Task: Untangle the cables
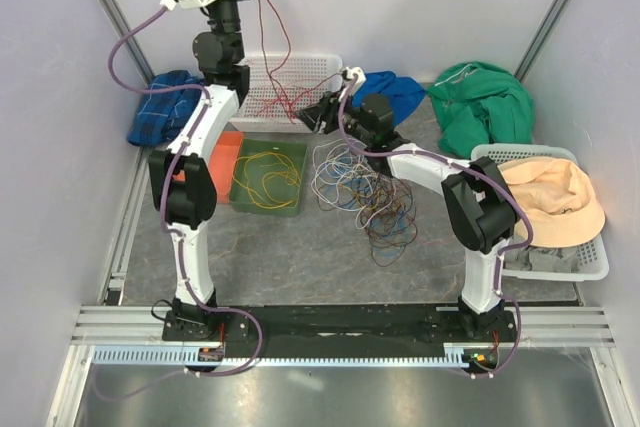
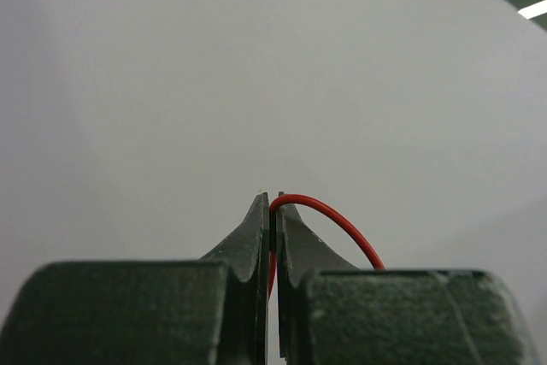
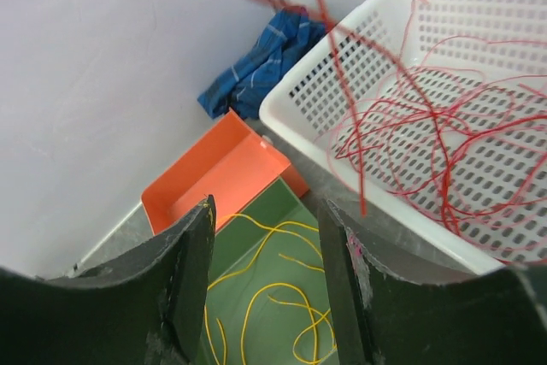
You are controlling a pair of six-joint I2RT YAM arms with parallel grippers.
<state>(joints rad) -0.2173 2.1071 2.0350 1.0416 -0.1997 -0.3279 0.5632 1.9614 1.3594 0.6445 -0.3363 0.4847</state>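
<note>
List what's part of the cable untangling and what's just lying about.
Job: red cable pinched in left tool; red cables in white basket; yellow cables in green tray; tangled pile; orange tray.
Lying about: blue checked cloth; blue cloth; green garment; peach hat.

The top camera looks down from above and behind the arm bases (image 1: 190,319) over the whole surface (image 1: 300,257). The left wrist camera sits close behind the left hand (image 2: 271,199), facing a blank wall (image 2: 256,57). The right wrist camera looks past the right hand (image 3: 267,203) at the white basket (image 3: 286,107) and green tray (image 3: 256,241), both shared with the top view.
</note>
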